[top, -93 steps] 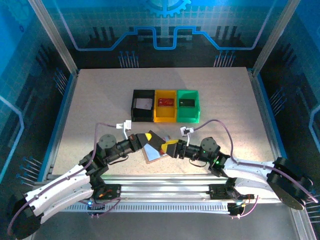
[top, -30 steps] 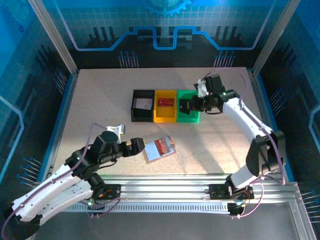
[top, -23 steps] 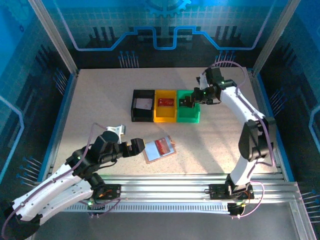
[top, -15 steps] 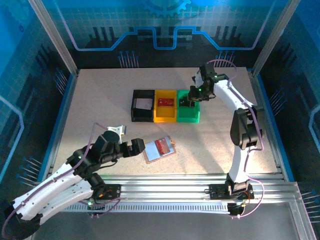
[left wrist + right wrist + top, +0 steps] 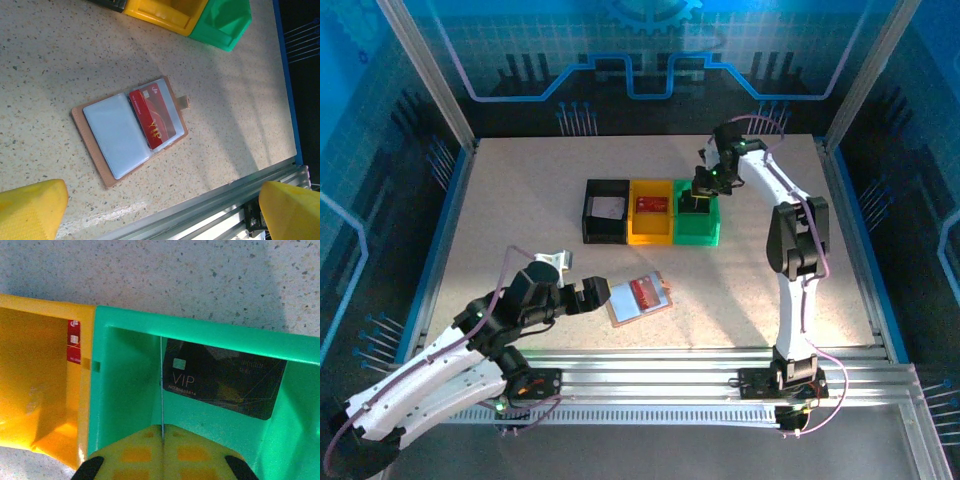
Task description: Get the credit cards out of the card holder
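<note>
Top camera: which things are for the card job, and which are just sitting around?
For the job: card holder, open; red card in it; black card in the green bin; thin card pinched edge-on in the right hand; yellow bin, black bin.
Just sitting: nothing.

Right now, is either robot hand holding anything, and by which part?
The right gripper pinches a thin card, seen edge-on, by one end above the green bin. The left gripper is open, holding nothing.
</note>
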You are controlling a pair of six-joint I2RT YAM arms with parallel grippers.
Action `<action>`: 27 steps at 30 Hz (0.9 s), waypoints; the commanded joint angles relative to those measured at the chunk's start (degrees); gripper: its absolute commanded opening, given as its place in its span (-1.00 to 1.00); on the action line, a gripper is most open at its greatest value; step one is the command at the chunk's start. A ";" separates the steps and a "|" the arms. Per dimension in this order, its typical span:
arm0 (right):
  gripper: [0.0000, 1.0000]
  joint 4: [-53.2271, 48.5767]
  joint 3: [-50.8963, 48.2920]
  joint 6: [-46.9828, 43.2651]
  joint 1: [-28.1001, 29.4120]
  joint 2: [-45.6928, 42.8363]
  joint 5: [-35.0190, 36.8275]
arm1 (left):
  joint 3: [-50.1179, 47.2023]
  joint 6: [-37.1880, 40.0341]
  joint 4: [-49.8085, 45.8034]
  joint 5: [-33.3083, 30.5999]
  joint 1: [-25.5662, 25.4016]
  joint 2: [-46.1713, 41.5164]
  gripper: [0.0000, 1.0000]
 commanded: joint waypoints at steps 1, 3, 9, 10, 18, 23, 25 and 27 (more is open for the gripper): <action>-1.00 -3.58 2.91 -1.03 -0.50 2.86 0.16 | 0.08 0.43 -0.37 1.02 -0.34 0.65 0.98; -1.00 -3.62 3.31 -0.91 -0.50 3.56 0.15 | 0.27 0.51 -0.46 1.14 -0.33 0.92 0.98; -1.00 -4.26 5.04 -0.93 -0.33 4.90 1.50 | 0.22 0.15 -0.12 1.70 -0.31 1.45 0.98; -0.97 -4.73 5.54 -1.03 -0.38 5.35 1.63 | 0.22 0.17 -0.10 1.83 -0.33 1.54 0.98; -0.67 -5.35 6.57 -1.13 -0.15 6.03 3.98 | 0.48 0.00 -0.56 1.93 -0.35 1.45 0.99; -0.60 -5.40 7.20 -1.04 0.16 5.13 5.80 | 0.75 -0.13 -0.89 1.96 -0.32 1.45 0.98; -0.59 -5.51 7.61 -1.18 0.46 4.85 7.28 | 0.75 -0.31 -0.91 1.93 -0.28 1.45 0.98; -0.56 -5.87 8.27 -1.44 0.80 4.93 8.32 | 0.83 -0.37 -0.91 2.01 -0.30 1.45 0.98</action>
